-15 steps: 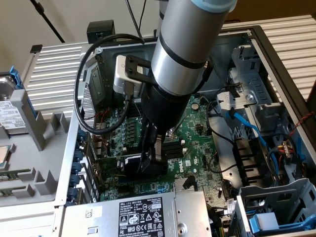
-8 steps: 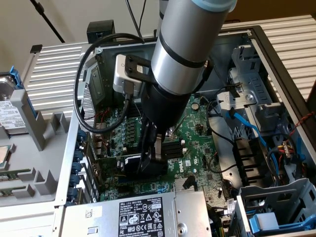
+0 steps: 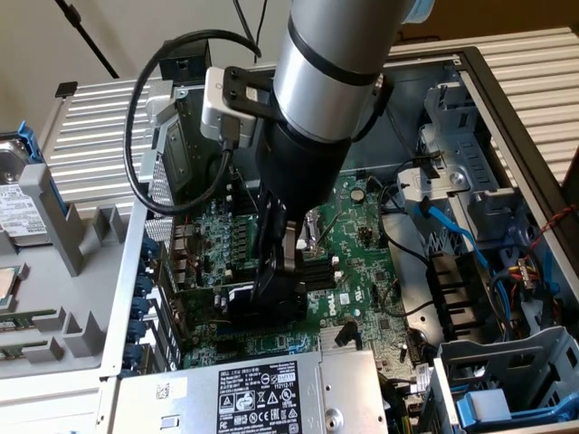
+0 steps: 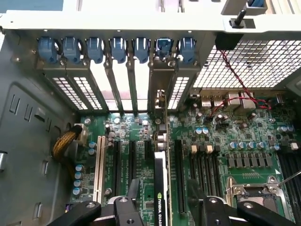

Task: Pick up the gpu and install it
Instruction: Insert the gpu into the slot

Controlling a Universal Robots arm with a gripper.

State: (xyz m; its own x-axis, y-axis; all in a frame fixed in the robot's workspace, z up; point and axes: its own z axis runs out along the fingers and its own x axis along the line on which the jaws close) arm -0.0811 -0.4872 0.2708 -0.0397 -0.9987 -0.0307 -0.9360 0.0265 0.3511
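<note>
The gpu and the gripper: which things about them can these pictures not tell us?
- gpu, wrist view: near end cut off by the picture's edge; seating in its slot unclear.
- gpu, exterior view: hidden behind the arm.
- gripper, wrist view: open; base cut off by the edge.

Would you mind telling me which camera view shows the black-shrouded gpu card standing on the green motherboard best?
The wrist view: the gpu stands edge-on in a slot between the open gripper fingers, its printed black shroud and silver bracket running up to the rear slots. In the exterior view the arm covers most of it; only a dark patch beside the gripper shows.
</note>
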